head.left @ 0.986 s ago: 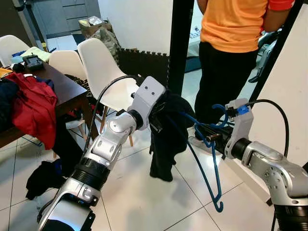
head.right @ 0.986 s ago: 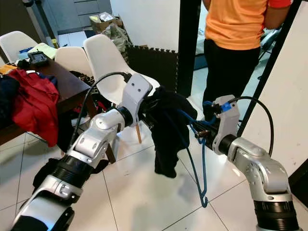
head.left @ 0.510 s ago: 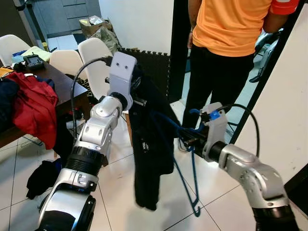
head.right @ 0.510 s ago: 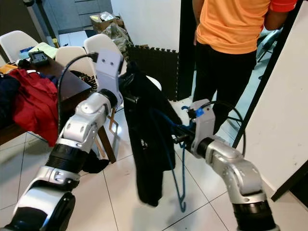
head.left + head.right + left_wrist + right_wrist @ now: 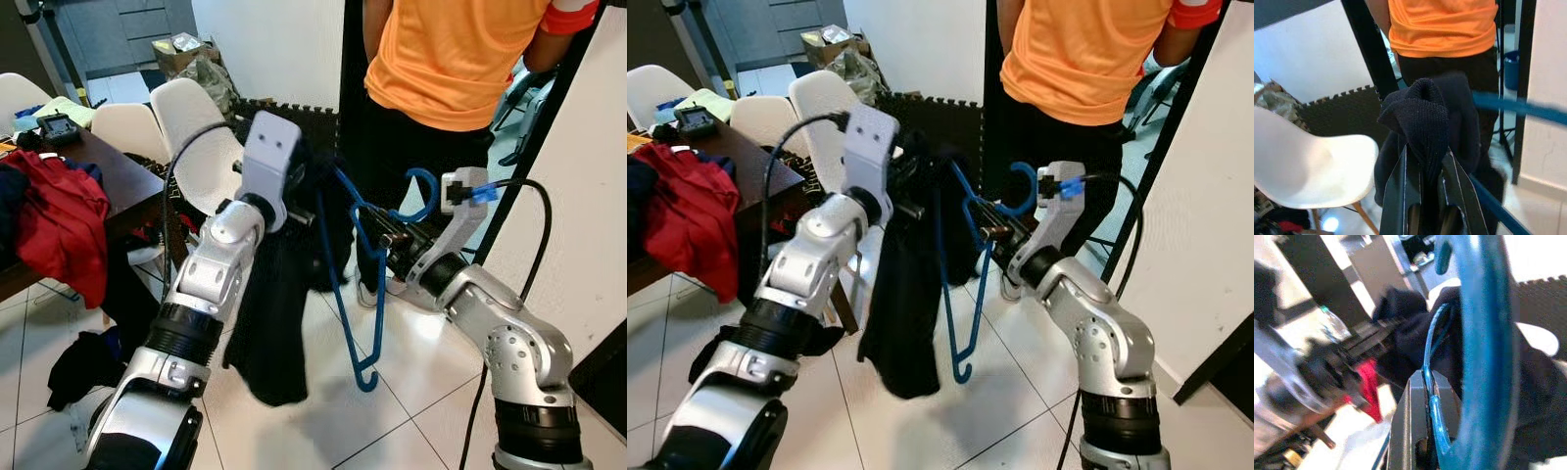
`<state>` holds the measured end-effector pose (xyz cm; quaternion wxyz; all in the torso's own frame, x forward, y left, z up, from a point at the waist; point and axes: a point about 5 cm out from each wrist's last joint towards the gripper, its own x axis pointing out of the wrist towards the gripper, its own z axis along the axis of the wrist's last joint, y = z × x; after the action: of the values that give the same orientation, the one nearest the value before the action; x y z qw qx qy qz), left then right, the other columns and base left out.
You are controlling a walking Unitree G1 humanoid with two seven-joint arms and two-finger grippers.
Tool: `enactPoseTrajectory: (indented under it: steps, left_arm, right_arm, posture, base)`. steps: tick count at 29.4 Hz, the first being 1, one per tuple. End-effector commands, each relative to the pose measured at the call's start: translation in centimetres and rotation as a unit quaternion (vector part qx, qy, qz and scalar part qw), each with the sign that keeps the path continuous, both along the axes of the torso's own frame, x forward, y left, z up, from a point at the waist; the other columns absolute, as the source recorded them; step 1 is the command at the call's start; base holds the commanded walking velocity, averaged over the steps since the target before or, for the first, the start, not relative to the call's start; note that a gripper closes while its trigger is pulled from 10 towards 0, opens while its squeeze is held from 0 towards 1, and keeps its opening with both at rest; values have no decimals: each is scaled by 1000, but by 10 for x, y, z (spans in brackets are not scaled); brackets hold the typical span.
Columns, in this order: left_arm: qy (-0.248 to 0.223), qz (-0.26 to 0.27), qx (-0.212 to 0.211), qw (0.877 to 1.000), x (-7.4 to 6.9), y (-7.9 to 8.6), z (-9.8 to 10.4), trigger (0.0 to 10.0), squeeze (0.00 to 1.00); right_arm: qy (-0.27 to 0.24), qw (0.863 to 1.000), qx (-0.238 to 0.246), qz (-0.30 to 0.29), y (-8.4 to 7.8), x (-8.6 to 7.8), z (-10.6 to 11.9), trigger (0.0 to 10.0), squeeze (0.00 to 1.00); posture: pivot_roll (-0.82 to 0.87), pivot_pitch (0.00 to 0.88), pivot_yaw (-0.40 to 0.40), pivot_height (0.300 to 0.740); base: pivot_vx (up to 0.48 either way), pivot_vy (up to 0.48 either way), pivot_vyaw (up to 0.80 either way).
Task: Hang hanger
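Observation:
A blue plastic hanger [image 5: 345, 264] hangs at chest height between my arms, its hook [image 5: 423, 196] up by my right wrist. My right gripper [image 5: 384, 238] is shut on the hanger near the base of the hook; the right wrist view has the blue hanger [image 5: 1436, 418] pinched between the fingers. A black knit garment [image 5: 284, 323] droops from my left gripper [image 5: 309, 201], which is shut on a bunched fold of the garment [image 5: 1422, 122]. One hanger arm reaches toward the garment's upper part.
A person in an orange shirt [image 5: 451, 59] stands close behind the hanger beside a black post [image 5: 351, 69]. White chairs [image 5: 191, 122] and a dark table [image 5: 118, 186] with red clothing [image 5: 59, 220] are on the left. Dark clothes [image 5: 83, 357] lie on the tiled floor.
The right gripper has lifted and swung the hanger upward, hook higher. The left gripper has shifted right with the garment. The person has stepped closer.

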<state>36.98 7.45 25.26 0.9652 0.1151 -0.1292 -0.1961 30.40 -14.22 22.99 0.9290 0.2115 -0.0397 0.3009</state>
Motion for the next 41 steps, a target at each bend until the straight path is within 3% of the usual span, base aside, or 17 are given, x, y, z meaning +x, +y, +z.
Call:
enactPoseTrajectory:
  steps: [1,3,5,7,11,12,15,21,23,26,28,30,34,37,41]
  left_arm:
    - [-8,-4,23,1000,-1,1,-2,10000,0]
    - [-8,-4,23,1000,-1,1,-2,10000,0]
    - [-9,-55,-2,998,-7,-12,4,10000,0]
    - [-9,-55,-2,998,-7,-12,4,10000,0]
    - [-22,-123,-31,992,-18,-31,13,10000,0]
    - [-22,-123,-31,992,-18,-31,13,10000,0]
    - [-40,-153,-32,987,-22,-36,21,10000,0]
    - [-48,-163,-24,985,-23,-35,26,10000,0]
    - [-53,-169,-11,984,-24,-33,27,10000,0]
    - [-48,-179,29,982,-23,-18,26,10000,0]
    - [-48,-179,29,982,-23,-18,26,10000,0]
    - [-33,-182,75,980,-23,4,23,10000,0]
    - [-24,-179,101,978,-22,20,24,10000,0]
    - [-21,-167,126,978,-20,35,29,10000,0]
    - [-21,-172,141,975,-22,42,33,10000,0]
  right_arm:
    - [-30,999,22,0,-1,-2,11,10000,0]
    - [-30,999,22,0,-1,-2,11,10000,0]
    - [-12,1000,-14,-4,3,2,2,10000,0]
    - [-12,1000,-14,-4,3,2,2,10000,0]
    - [12,996,-89,26,21,0,-17,10000,0]
    - [12,996,-89,26,21,0,-17,10000,0]
    - [26,986,-150,66,31,-7,-33,10000,0]
    - [30,981,-165,92,34,-13,-38,10000,0]
    - [30,978,-177,104,33,-16,-40,10000,0]
    - [29,976,-195,92,18,-13,-40,10000,0]
    - [29,976,-195,92,18,-13,-40,10000,0]
    - [24,975,-207,74,-2,-11,-36,10000,0]
    - [19,973,-218,76,-13,-13,-34,10000,0]
    - [13,966,-231,116,-20,-23,-33,10000,0]
    - [3,958,-232,166,-21,-34,-29,10000,0]
  posture:
    - [29,18,42,740]
    - [29,18,42,740]
    - [33,8,44,740]
    - [33,8,44,740]
    - [30,1,51,740]
    - [30,1,51,740]
    - [32,3,51,740]
    - [33,2,51,740]
    - [34,3,49,740]
    - [35,5,47,740]
    - [35,5,47,740]
    - [42,10,40,740]
    - [45,11,37,740]
    - [49,13,35,740]
    - [48,15,35,740]
  base:
    - [0,0,0]
    - [0,0,0]
    - [0,0,0]
    - [0,0,0]
    - [0,0,0]
    - [0,0,0]
    - [0,0,0]
    - [0,0,0]
    - [0,0,0]
    - [0,0,0]
    - [0,0,0]
    - [0,0,0]
    - [0,0,0]
    - [0,0,0]
    - [0,0,0]
